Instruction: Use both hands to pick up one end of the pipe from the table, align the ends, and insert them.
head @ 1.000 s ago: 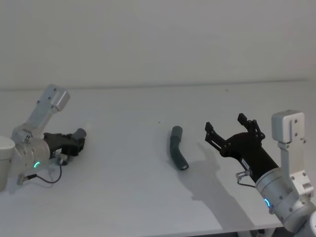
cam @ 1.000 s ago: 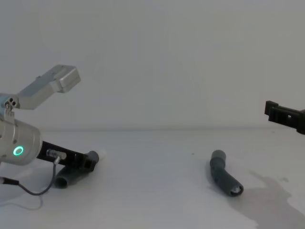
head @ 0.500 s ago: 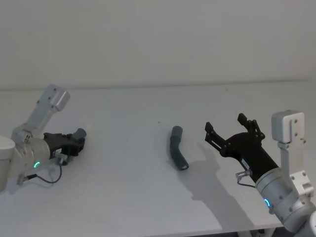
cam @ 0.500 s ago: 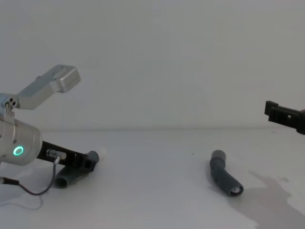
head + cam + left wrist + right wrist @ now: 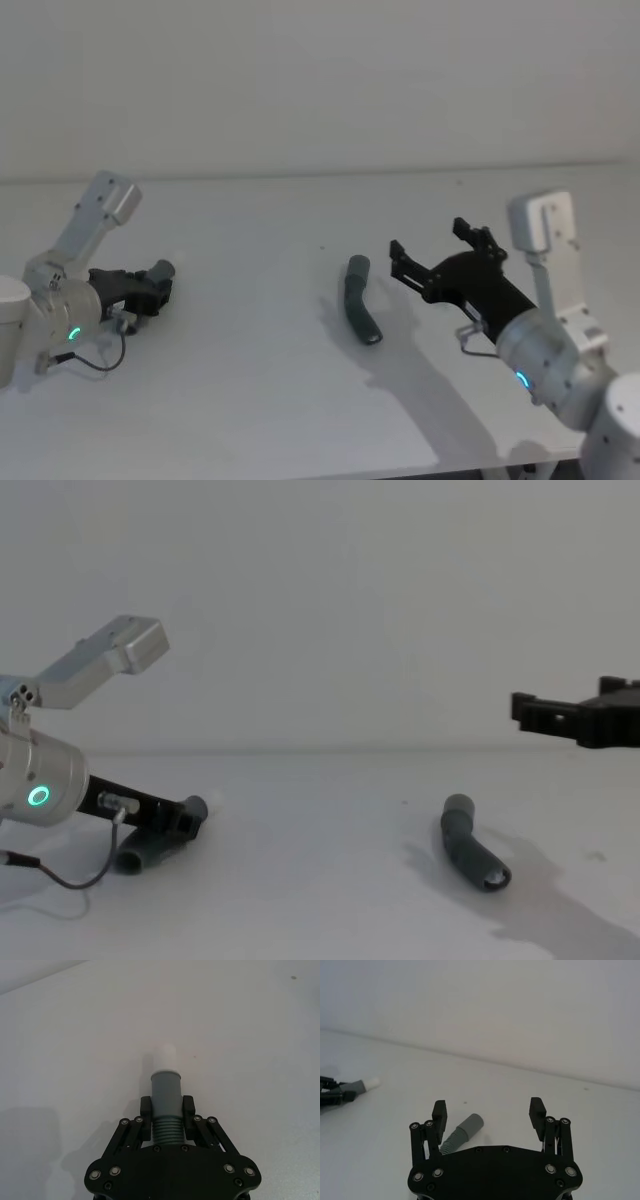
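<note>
The right gripper (image 5: pixel 430 240) has edged in toward the table's middle in the last second, and is still somewhat right of the socket piece (image 5: pixel 358 305). The left gripper (image 5: pixel 158 288) has stayed put.

In the head view the right arm reaches in from the lower right. Its fingers are spread wide and raised above the table (image 5: pixel 250 400). The socket piece lies flat near the middle, in the arm's shadow. At the far left the left arm sits low, its gripper clamped on the plug piece (image 5: pixel 161 271).

In the left wrist view the fingers pinch the plug piece's ribbed part, and its white tip (image 5: pixel 163 1057) juts out past them over the table.

In the right wrist view the jaws stand wide apart with nothing gripped. The socket piece lies below, nearer one finger, its collar (image 5: pixel 473 1122) pointing away. Far off, the left gripper holds out the white tip.

In the chest view the right gripper hangs high at the right edge before the pale wall (image 5: pixel 320 600), above and right of the socket piece. The plug piece slants in the left gripper, its lower end near the table.
</note>
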